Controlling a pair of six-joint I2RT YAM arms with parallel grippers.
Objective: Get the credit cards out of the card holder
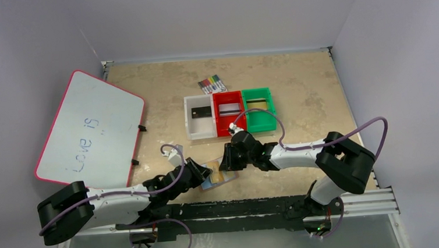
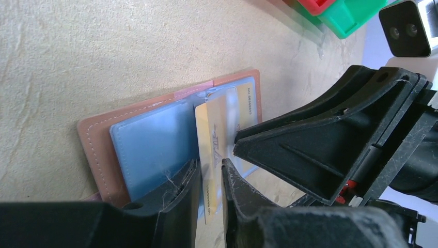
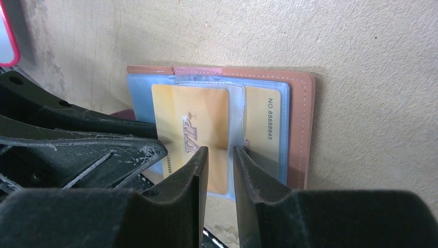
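At the near edge of the beige desk [image 1: 302, 83], around its middle: tan-brown bifold card holder [image 1: 216, 177], open flat. Partway out of its clear pocket, one gold plastic credit card [image 3: 191, 119]; beside it, a second gold card [image 3: 261, 129] tucked inside. Left pincer [image 2: 209, 163] and right pincer [image 3: 220, 151] both right at the holder, fingers of each narrowly apart.
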